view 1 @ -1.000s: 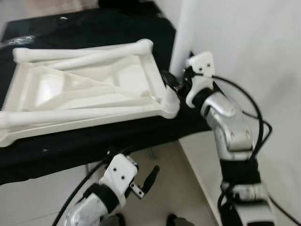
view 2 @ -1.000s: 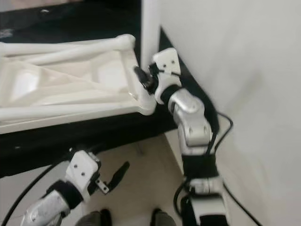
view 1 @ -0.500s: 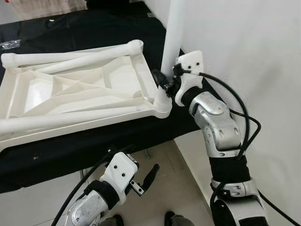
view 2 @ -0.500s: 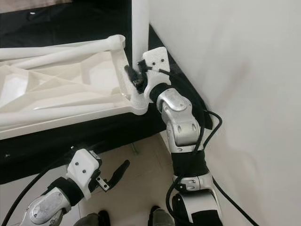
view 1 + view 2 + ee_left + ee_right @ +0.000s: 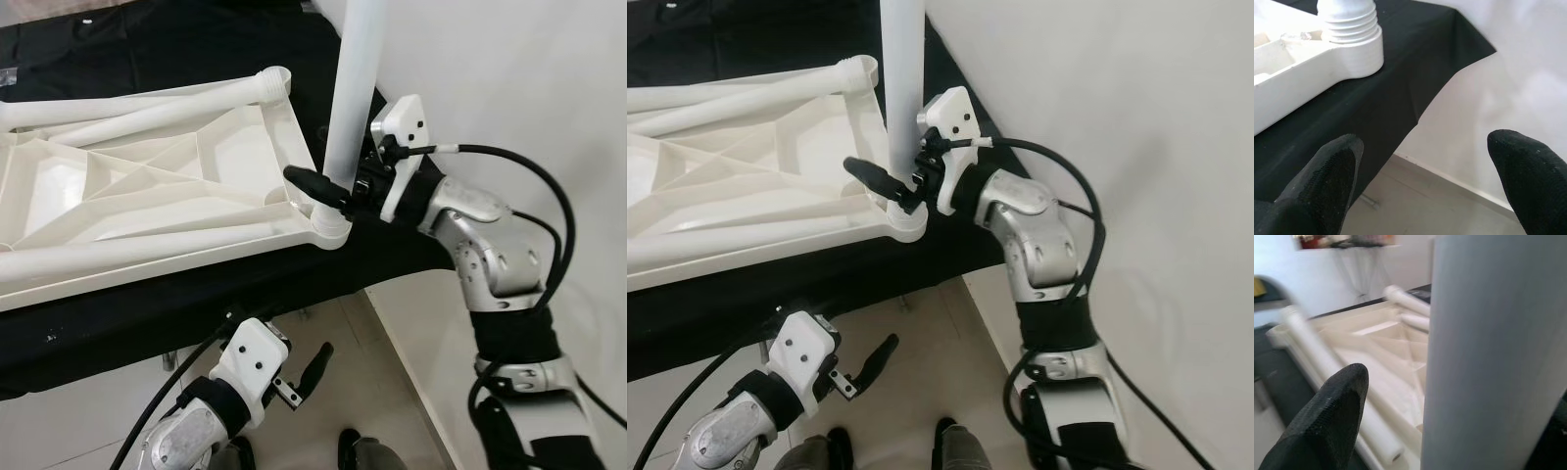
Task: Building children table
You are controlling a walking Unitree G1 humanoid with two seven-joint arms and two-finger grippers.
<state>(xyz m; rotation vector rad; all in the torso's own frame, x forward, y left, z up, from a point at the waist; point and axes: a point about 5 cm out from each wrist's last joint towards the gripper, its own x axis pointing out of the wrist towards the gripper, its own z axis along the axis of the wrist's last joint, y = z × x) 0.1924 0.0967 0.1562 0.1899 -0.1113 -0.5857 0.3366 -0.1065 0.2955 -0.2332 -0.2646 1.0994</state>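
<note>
the white table (image 5: 176,196) lies upside down on the black tabletop (image 5: 147,304), and a leg (image 5: 351,88) stands upright in its near corner socket (image 5: 331,227). the right tool (image 5: 338,191) spreads wide around the leg's base, one finger across its front; a second ago it pressed closer beside the corner. next it should close and twist the leg home. the left tool (image 5: 299,377) hangs wide below the edge.

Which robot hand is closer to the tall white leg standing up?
The right gripper: its fingers sit on either side of the white leg near its base. The left gripper hangs low, below the black table edge, well away.
</note>
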